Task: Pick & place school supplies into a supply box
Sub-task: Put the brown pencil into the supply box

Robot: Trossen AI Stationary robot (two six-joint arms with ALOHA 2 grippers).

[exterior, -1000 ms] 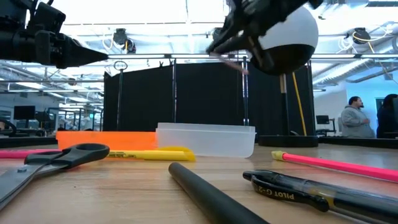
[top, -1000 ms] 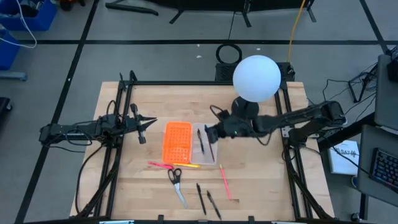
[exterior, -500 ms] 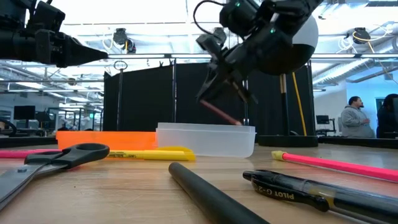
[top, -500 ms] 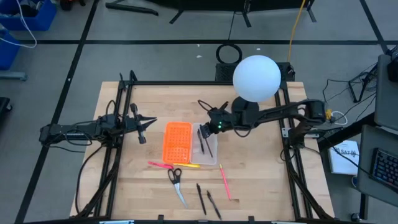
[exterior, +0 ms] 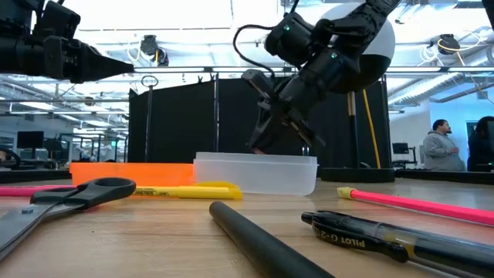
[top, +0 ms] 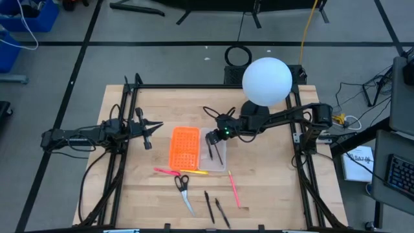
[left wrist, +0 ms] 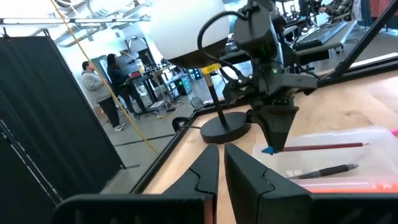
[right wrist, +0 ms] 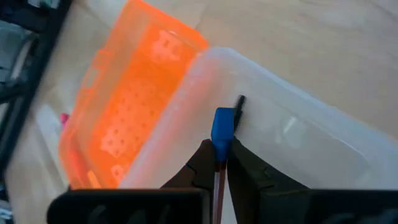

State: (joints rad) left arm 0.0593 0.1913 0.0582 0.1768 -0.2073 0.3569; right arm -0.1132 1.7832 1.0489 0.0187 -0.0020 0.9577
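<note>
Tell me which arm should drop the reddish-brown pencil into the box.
Right. The right gripper is shut on the reddish-brown pencil directly over the translucent tray. The left gripper waits, shut, beside the orange half.

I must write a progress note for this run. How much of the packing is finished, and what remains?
Done: one black pen lies in the supply box's clear tray.
In hand: the right claw, shut on a reddish-brown pencil, lowers it into that tray.
Left: scissors, pink pens, yellow highlighter and two black pens on the table. The left claw waits, shut.
</note>
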